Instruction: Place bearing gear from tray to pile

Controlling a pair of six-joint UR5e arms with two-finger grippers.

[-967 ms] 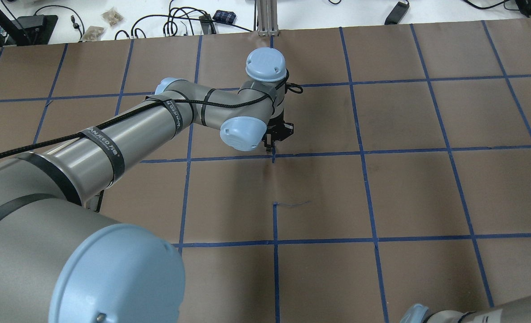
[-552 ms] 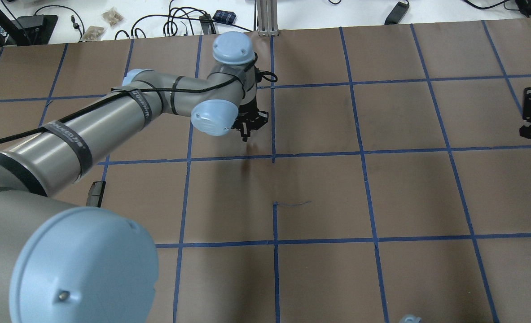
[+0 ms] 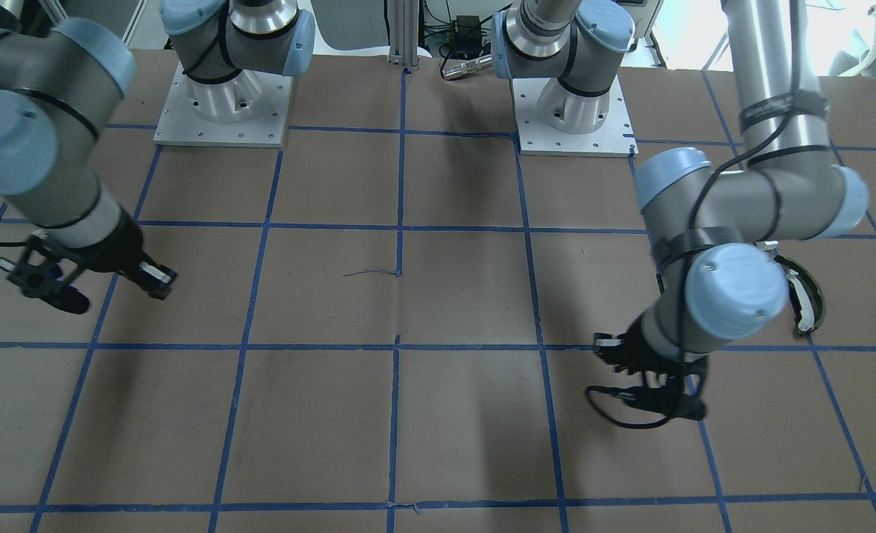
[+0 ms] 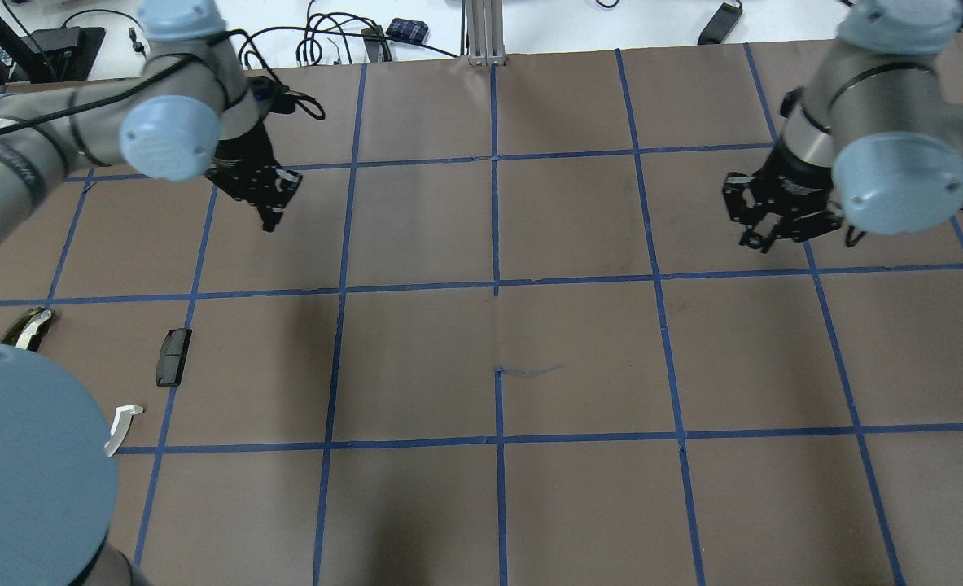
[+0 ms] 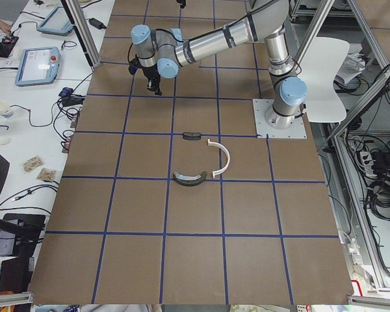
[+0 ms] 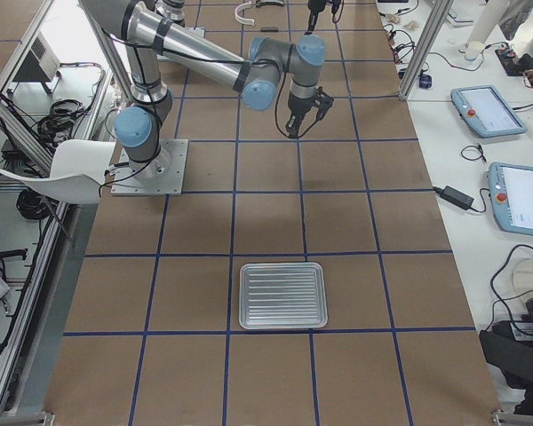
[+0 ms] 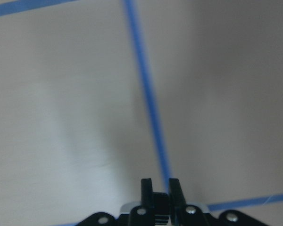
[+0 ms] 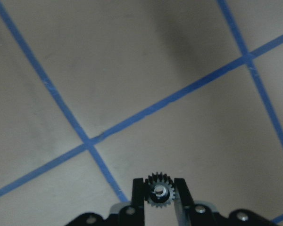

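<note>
The right hand (image 8: 159,181) is closed on the bearing gear (image 8: 159,192). In the right wrist view this small dark toothed wheel with a bright centre sits pinched between the two fingertips, above a crossing of blue tape lines (image 8: 89,141) on the brown bench (image 4: 579,358). Only this view shows the gear. The overhead view shows the right hand hanging over the far right part of the bench, but the gear is too small to make out there. The left hand (image 7: 160,183) has its fingers nearly together, with only a narrow slit, and the left wrist view shows a small black piece held between them. The overhead view puts it over the far left part of the bench. The pile (image 4: 173,356) lies on the robot's left side, nearer to the robot than the left hand. It is a black block (image 5: 191,136), a white half-ring (image 5: 222,156) and a dark olive curved piece (image 5: 188,177). The exterior left view shows all three whole, while in the overhead view a joint of the left arm hides most of the ring. The ribbed metal tray (image 6: 282,295) appears only in the exterior right view, towards the bench end on the robot's right. It is well apart from the right hand and the gear.
</note>
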